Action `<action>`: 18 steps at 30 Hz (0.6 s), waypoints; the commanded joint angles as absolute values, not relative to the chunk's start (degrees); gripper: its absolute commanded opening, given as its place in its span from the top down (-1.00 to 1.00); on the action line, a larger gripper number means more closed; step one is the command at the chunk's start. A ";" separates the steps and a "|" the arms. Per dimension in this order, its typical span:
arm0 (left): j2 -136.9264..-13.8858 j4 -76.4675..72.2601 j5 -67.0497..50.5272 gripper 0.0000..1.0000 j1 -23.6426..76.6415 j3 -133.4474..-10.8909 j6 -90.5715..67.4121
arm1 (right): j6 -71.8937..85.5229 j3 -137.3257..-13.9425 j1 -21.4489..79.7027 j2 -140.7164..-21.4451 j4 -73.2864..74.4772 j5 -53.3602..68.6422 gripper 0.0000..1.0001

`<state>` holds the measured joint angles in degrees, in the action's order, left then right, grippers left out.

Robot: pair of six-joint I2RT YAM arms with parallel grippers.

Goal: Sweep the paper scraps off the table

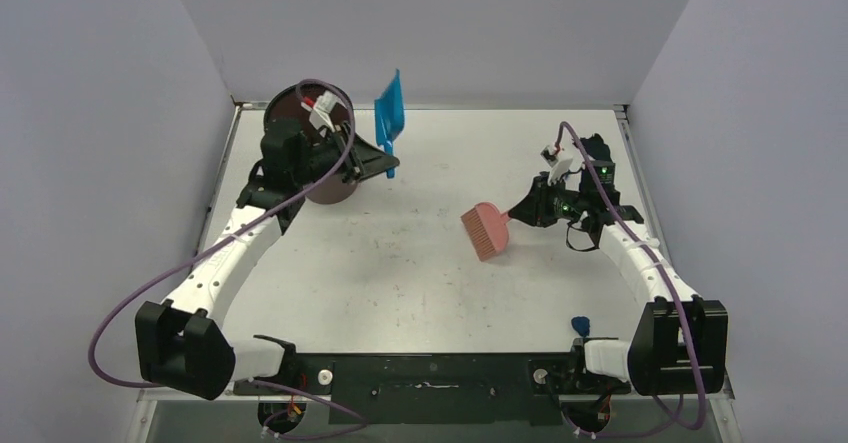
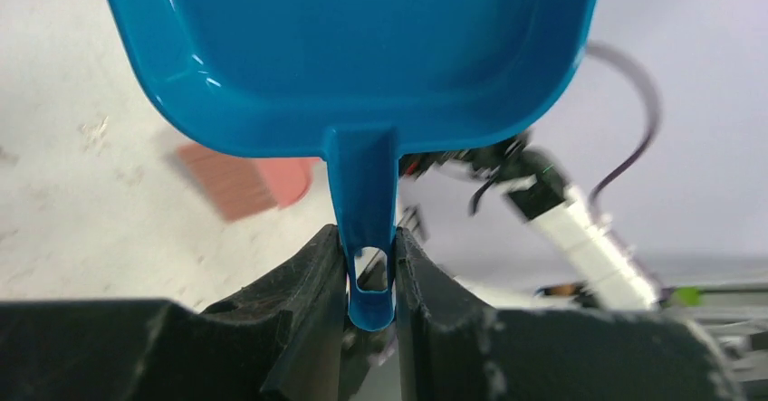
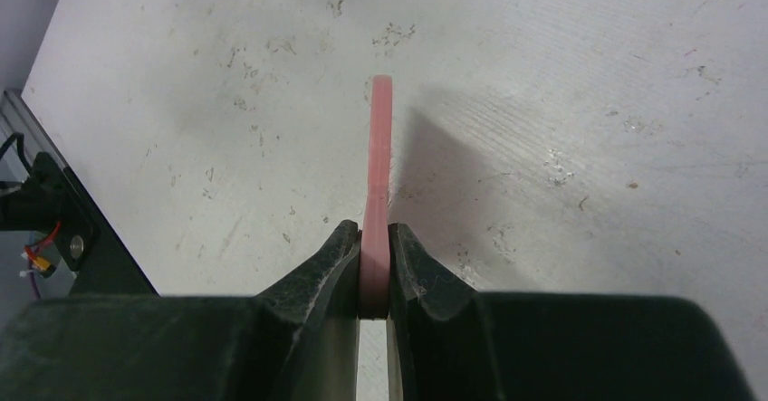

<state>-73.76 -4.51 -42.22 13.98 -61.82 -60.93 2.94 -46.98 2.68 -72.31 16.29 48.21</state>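
My left gripper [image 1: 386, 160] is shut on the handle of the bright blue dustpan [image 1: 390, 111], which it holds raised and tipped up beside a dark round bin [image 1: 310, 143] at the back left. In the left wrist view the jaws [image 2: 371, 270] clamp the dustpan's handle, and the pan [image 2: 362, 48] looks empty. My right gripper [image 1: 522, 212] is shut on the pink hand brush [image 1: 487, 230], held right of centre over the white table [image 1: 400, 273]. The right wrist view shows the brush handle [image 3: 379, 166] edge-on between the jaws [image 3: 374, 256]. One small dark blue paper scrap [image 1: 579, 324] lies by the right arm's base.
The bin stands under my left wrist near the back left corner. Grey walls close in the table at the back and sides. The table's metal rim [image 1: 225, 163] runs along its edges. The black base bar [image 1: 430, 373] lies at the near edge.
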 commanded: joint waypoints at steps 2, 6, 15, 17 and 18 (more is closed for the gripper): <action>-71.34 25.26 -34.29 1.00 21.09 -65.16 -32.26 | 4.30 -52.41 -1.36 -71.80 15.83 52.43 0.89; -71.57 37.12 -27.68 1.00 27.23 -65.12 -23.22 | -2.68 -59.83 -1.55 -73.53 20.93 42.45 0.89; -80.52 49.23 -12.64 1.00 41.55 -66.45 -14.11 | -20.18 -80.26 -2.57 -79.92 28.30 24.70 0.89; -84.43 49.95 -11.08 1.00 44.71 -67.69 -12.46 | -21.66 -82.55 -2.60 -81.35 25.63 18.24 0.89; -86.57 50.29 -9.98 1.00 46.44 -68.55 -11.62 | -22.67 -82.94 -2.69 -82.11 23.88 15.20 0.89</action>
<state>-80.68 46.33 -16.23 41.71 -64.40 -17.89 -15.20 -78.24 -2.28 -79.96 27.94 28.82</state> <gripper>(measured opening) 0.213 0.130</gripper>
